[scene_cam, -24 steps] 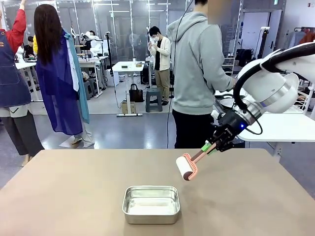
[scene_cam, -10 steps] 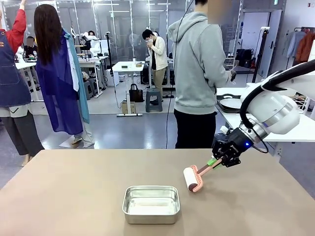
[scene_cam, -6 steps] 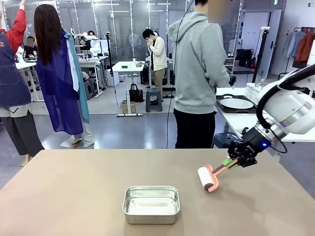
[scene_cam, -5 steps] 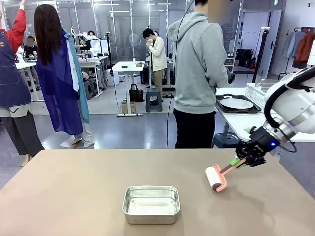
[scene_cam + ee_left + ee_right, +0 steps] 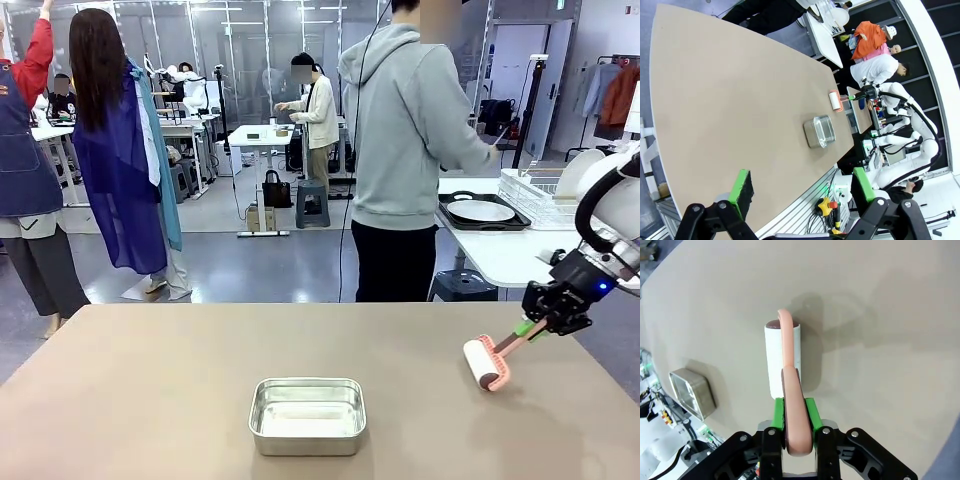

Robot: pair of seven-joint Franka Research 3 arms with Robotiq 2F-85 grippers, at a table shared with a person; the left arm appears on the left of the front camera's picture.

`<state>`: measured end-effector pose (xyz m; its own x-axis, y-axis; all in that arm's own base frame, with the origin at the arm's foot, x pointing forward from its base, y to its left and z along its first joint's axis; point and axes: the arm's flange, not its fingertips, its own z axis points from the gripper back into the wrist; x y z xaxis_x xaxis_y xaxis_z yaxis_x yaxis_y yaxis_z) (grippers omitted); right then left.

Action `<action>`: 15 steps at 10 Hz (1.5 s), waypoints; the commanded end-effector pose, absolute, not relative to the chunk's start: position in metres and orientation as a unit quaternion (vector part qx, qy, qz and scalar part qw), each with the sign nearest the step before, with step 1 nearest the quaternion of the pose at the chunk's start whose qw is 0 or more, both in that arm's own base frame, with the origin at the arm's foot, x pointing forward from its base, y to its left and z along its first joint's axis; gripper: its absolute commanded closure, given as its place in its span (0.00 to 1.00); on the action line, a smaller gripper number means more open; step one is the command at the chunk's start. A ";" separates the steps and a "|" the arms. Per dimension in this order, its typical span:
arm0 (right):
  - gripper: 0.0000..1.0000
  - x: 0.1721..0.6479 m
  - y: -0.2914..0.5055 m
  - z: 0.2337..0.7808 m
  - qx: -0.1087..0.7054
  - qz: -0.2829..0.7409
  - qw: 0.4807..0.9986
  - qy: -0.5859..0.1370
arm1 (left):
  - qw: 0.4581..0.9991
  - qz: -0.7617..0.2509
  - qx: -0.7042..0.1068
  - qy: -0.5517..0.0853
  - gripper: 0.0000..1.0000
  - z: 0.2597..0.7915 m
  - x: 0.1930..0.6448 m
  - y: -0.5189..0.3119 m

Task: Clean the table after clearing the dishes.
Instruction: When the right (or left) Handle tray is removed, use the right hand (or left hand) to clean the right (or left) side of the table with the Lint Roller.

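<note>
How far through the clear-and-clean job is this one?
Clearing doesn't look done; a plate on a dark tray sits on the white side table. In hand: the right gripper holds a lint roller at the brown table. The steel pan remains.

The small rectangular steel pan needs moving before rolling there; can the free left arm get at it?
Probably yes: the left gripper is open and the taupe table is bare between it and the steel pan.

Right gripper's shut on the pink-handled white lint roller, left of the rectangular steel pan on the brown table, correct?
Wrong side. The right gripper is shut on the pink-handled white lint roller, but the roller sits to the right of the rectangular steel pan on the brown table, as the front view shows.
</note>
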<state>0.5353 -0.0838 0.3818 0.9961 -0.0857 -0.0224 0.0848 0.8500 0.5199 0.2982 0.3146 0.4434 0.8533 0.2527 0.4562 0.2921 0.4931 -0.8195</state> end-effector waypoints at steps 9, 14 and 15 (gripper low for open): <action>0.79 0.487 -0.103 0.486 0.111 -0.047 0.992 -0.034 | 0.824 -0.016 -0.499 -0.269 0.00 0.447 0.294 0.315; 0.79 0.476 -0.100 0.527 0.111 -0.037 0.992 -0.056 | 0.824 -0.016 -0.499 -0.269 0.00 0.447 0.294 0.315; 0.79 0.476 -0.100 0.527 0.111 -0.037 0.992 -0.056 | 0.824 -0.016 -0.499 -0.269 0.00 0.447 0.294 0.315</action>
<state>0.4750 -0.0971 0.5286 0.9913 -0.0912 0.0952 0.0678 0.9720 0.2251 0.2984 0.3144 0.4434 0.8534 0.2522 0.4562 0.2923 0.4931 -0.8194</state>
